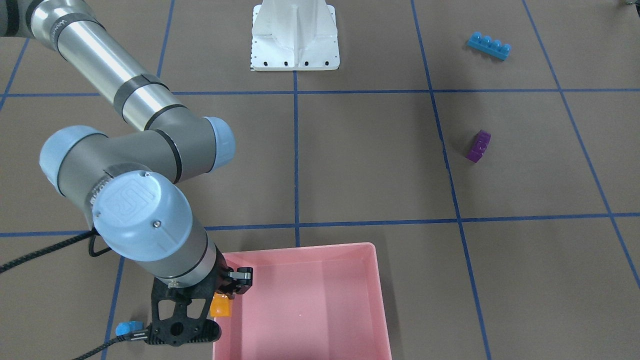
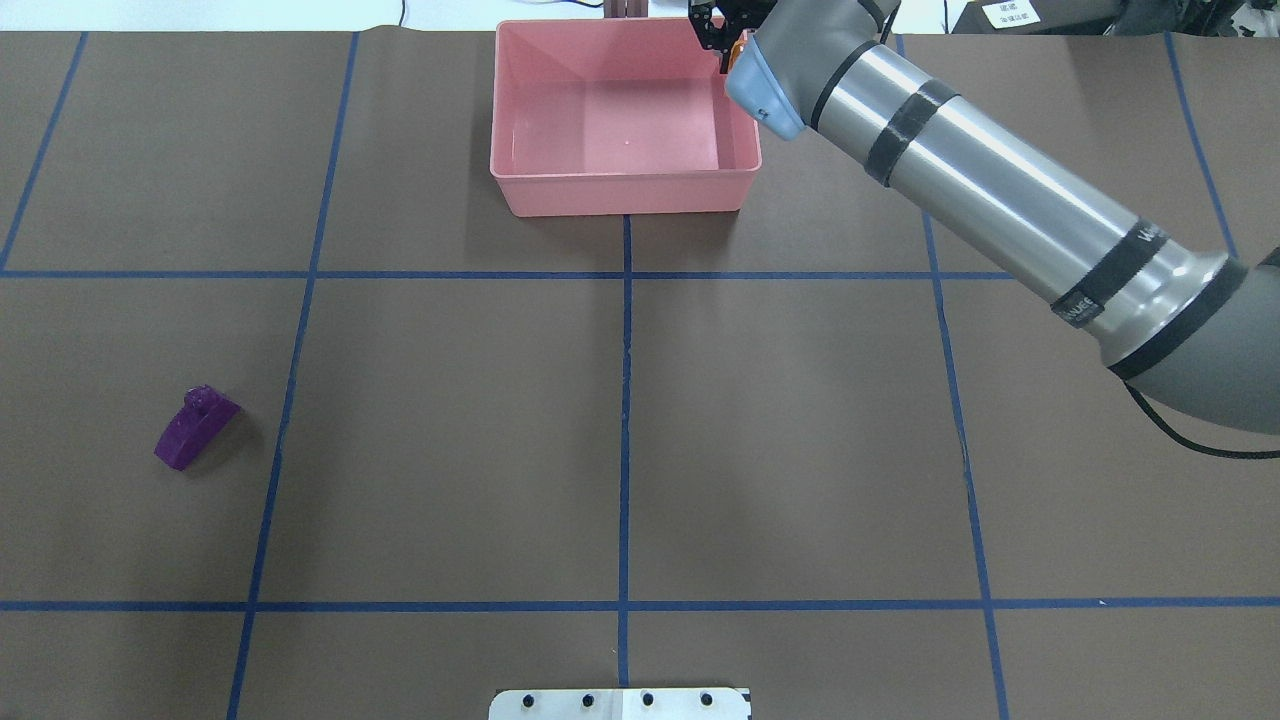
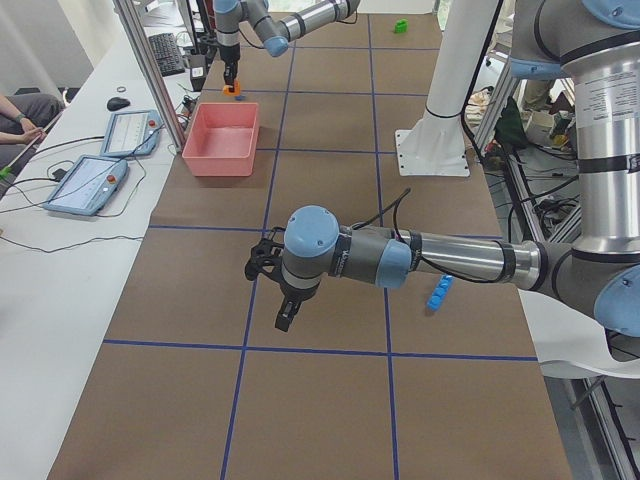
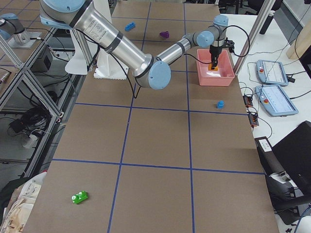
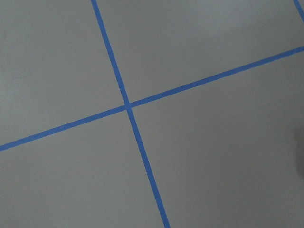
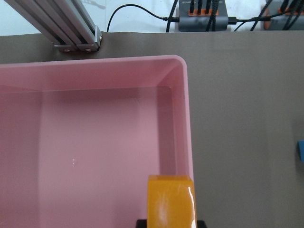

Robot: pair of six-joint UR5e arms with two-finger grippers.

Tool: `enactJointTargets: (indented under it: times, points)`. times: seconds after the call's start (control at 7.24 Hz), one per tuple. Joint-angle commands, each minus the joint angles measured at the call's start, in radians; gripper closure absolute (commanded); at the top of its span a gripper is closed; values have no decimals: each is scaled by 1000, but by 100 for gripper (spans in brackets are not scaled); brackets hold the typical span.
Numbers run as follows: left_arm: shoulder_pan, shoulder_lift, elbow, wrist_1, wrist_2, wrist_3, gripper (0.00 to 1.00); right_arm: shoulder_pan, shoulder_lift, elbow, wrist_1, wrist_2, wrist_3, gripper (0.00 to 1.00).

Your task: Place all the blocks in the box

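My right gripper (image 1: 227, 294) is shut on the orange sloped brick (image 1: 221, 306), holding it over the side wall of the pink box (image 1: 320, 300). In the right wrist view the brick (image 6: 171, 199) straddles the box's right wall (image 6: 183, 118); the box looks empty. The tiny blue brick (image 1: 126, 328) lies on the table just outside that wall. The long blue brick (image 1: 489, 46) and the purple brick (image 1: 478, 146) lie far off on my left side. The green brick (image 4: 79, 197) lies far down the table. My left gripper (image 3: 283, 320) hovers over bare table; I cannot tell whether it is open.
The white robot base (image 1: 295, 35) stands at the middle of the table's near edge. An aluminium post (image 6: 71, 28) and cables stand just behind the box. A side table with tablets (image 3: 100, 160) runs along the far edge.
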Motion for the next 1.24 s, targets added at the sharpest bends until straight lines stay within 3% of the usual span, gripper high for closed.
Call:
enactJointTargets:
  times: [0.0, 0.14, 0.28, 0.41, 0.83, 0.97, 1.1]
  points:
    - [5, 0, 0, 0, -1, 0, 0, -47, 28, -94, 65, -36, 2, 100]
    - [5, 0, 0, 0, -1, 0, 0, -54, 26, -98, 65, -39, 2, 70]
    - [5, 0, 0, -2, -1, 2, 0, -59, 25, -98, 65, -47, 2, 9]
    - [5, 0, 0, 0, -3, 2, 0, -58, 26, -97, 65, -48, 3, 1]
    - [5, 0, -4, -32, -33, 8, 0, -30, 23, -25, 25, -38, 14, 1]
    - [8, 18, -1, -114, -33, -3, 0, -15, 20, 38, -68, -33, 10, 1]
    - [80, 9, 1, -120, -33, -5, 0, 8, -4, 132, -166, 11, -3, 1]
